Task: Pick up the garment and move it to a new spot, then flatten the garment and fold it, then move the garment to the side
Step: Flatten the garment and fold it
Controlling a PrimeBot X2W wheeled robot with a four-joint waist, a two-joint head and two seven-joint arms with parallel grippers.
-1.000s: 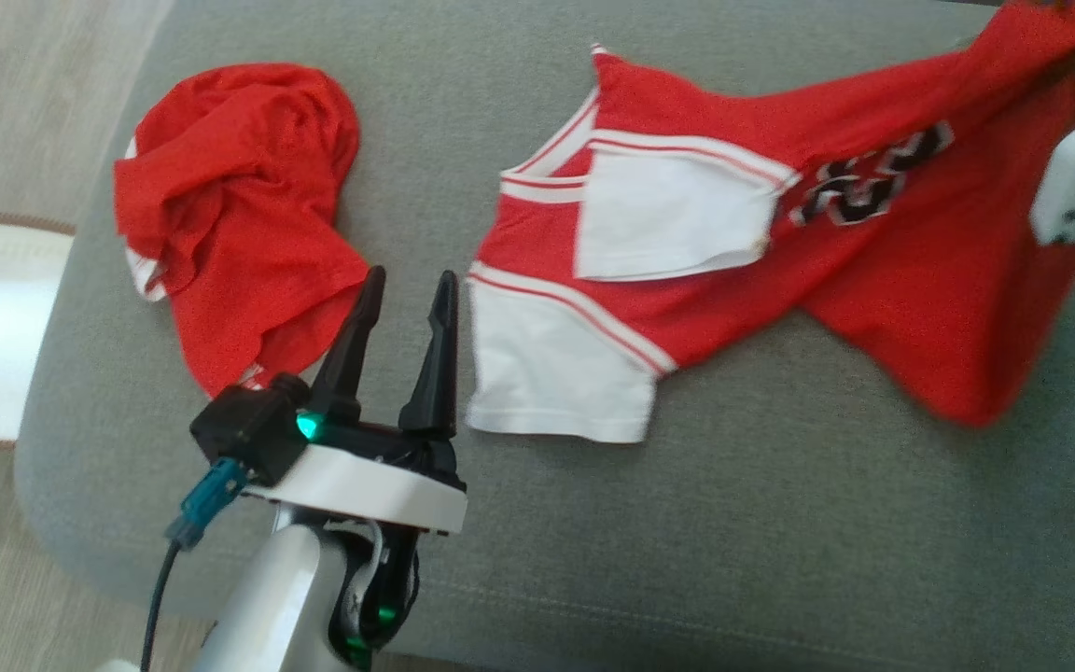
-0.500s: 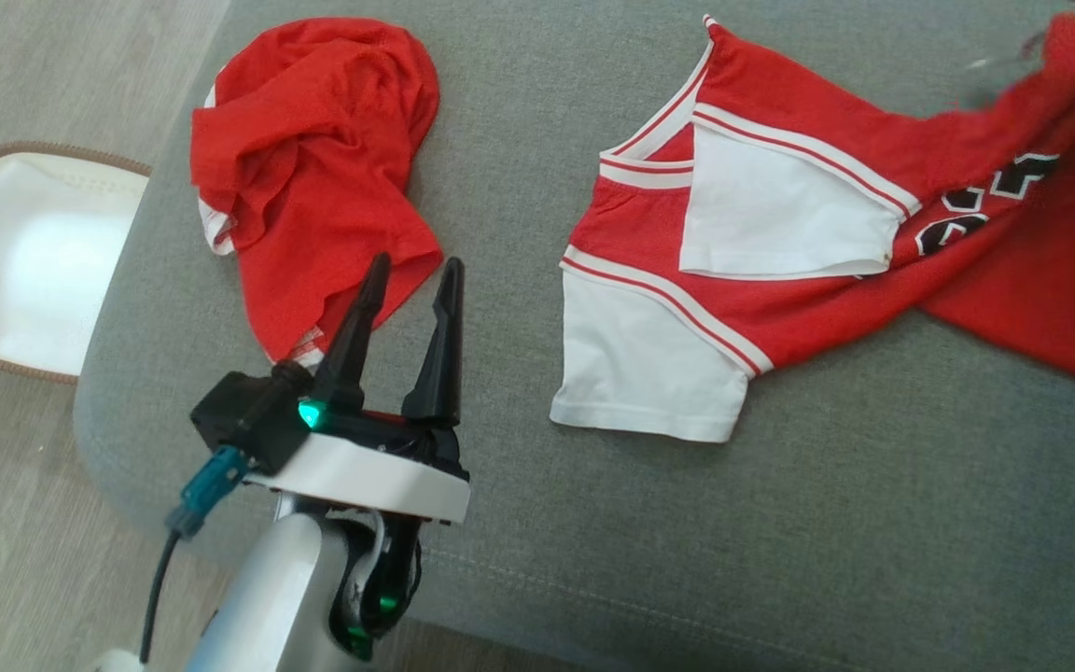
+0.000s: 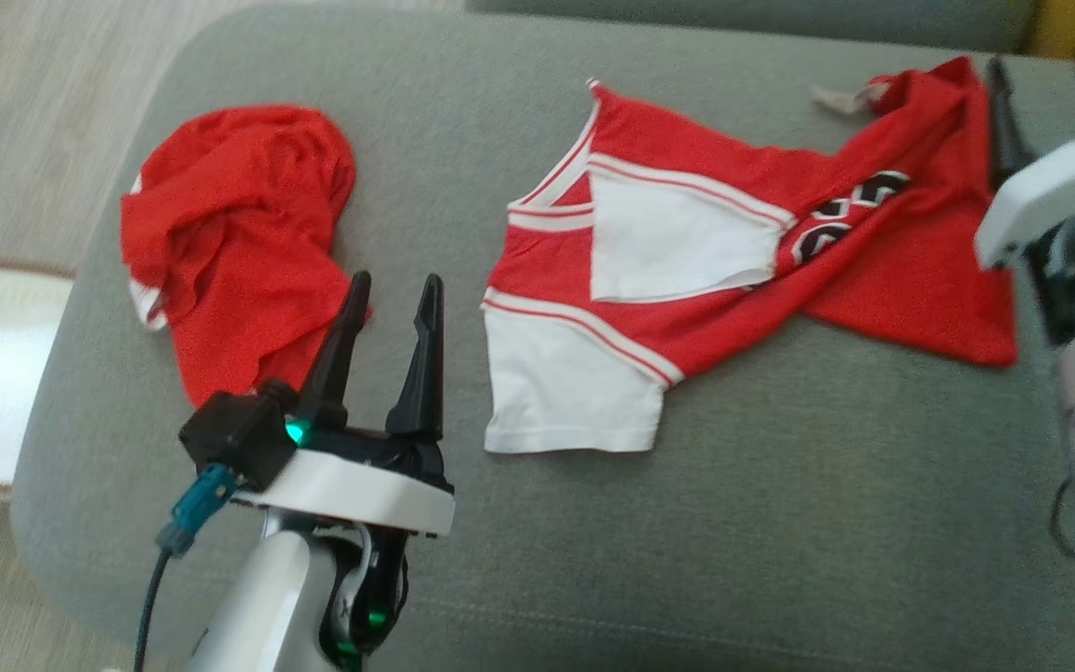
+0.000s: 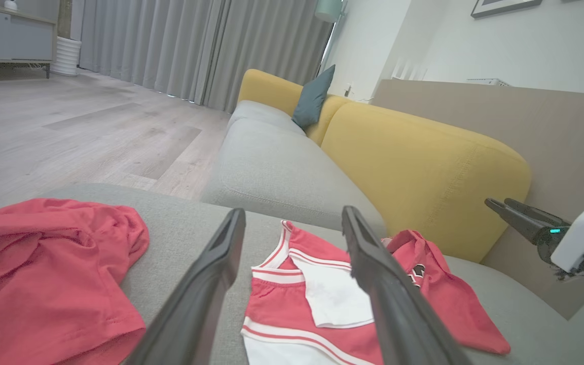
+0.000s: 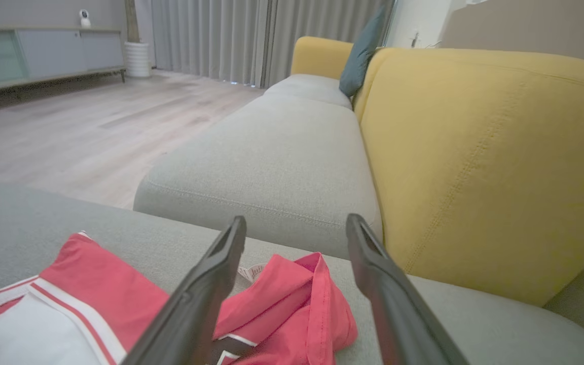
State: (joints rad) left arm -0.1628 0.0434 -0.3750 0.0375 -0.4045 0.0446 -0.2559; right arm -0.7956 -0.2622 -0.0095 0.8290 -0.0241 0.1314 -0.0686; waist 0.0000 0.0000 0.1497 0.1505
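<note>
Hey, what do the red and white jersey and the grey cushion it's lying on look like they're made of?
The red and white jersey looks like thin, matte knit fabric, possibly sports mesh: it lies limp and creases softly. The grey cushion looks like padded upholstery in a matte woven cloth: a stitched seam runs along its rounded edge.
</note>
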